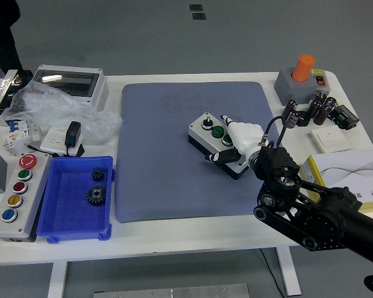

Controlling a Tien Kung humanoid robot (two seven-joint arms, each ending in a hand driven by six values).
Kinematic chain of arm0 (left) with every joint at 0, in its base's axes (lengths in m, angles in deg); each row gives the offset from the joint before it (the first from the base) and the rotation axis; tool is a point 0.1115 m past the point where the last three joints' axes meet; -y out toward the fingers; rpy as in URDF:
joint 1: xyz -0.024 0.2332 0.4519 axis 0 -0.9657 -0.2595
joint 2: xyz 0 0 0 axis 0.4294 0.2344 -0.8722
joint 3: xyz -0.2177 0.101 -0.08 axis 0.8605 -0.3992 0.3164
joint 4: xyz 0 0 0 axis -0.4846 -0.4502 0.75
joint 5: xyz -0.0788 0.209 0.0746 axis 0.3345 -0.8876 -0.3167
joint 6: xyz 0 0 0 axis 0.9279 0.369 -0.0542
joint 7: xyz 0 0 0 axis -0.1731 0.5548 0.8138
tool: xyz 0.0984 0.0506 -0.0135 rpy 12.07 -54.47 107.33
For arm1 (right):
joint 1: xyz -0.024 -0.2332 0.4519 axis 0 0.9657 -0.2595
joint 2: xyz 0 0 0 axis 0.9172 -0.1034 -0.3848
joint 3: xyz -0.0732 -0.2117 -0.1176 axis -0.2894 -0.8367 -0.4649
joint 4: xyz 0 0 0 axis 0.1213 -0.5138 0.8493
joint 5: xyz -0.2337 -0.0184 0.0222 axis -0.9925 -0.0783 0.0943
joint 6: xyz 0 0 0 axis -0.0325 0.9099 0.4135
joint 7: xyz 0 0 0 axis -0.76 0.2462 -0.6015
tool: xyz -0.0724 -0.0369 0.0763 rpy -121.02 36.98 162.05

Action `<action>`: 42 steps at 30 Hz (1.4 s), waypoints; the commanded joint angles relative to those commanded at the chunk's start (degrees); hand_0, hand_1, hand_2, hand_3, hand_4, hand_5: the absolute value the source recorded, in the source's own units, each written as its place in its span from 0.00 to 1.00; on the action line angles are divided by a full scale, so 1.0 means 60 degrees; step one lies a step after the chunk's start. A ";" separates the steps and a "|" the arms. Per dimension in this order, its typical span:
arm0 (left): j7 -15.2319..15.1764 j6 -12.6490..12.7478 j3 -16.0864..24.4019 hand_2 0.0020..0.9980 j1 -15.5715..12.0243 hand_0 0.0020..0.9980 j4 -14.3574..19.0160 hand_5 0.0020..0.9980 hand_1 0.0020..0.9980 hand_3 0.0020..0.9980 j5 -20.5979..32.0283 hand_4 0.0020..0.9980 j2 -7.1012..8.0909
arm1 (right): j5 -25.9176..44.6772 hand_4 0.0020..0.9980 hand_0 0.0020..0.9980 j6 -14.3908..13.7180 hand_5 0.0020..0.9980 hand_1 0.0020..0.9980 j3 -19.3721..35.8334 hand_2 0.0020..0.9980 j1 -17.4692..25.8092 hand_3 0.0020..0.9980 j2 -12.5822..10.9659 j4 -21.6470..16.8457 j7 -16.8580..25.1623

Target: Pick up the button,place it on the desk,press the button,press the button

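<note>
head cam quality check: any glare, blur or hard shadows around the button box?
Head view: even, soft light, only faint shadows beside the button box on the mat. The right hand is white and nearly blown out, so its fingers are hard to separate. Glare on the plastic bag at left. Focus sharp throughout, no motion blur; slight wide-angle bend at the table edges.

Single view only. The camera sits high on the robot's side, facing forward and down. The white surface (193, 233) fills most of the frame, its near edge low in the picture, grey floor beyond its far edge. The right arm (317, 214) enters from the lower right corner, close to the lens.
</note>
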 joint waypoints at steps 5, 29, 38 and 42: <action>-0.0038 0.0015 -0.0075 0.64 0.0001 0.68 0.0000 0.34 0.70 0.65 0.0079 0.62 0.0001 | -0.0031 0.87 0.27 -0.0068 0.26 0.43 -0.0151 0.53 -0.0011 0.71 0.0029 0.0038 0.0000; -0.0185 0.0184 0.0159 0.65 0.0053 0.68 0.0000 0.35 0.70 0.65 -0.0149 0.62 -0.0015 | -0.0382 0.69 0.23 -0.1985 0.05 0.40 -0.2441 0.37 -0.1338 0.36 -0.1318 -0.1155 0.2161; -0.0219 0.0226 0.0163 0.65 0.0074 0.68 0.0000 0.36 0.70 0.66 -0.0166 0.63 -0.0014 | -0.0193 0.71 0.33 -0.2301 0.05 0.43 -0.3873 0.36 -0.2210 0.33 -0.1457 -0.0796 0.3769; -0.0274 0.0246 0.0027 0.65 0.0093 0.68 0.0000 0.36 0.70 0.66 -0.0044 0.63 -0.0007 | -0.0289 0.71 0.33 -0.2307 0.05 0.43 -0.4338 0.36 -0.2539 0.33 -0.1451 -0.0542 0.4394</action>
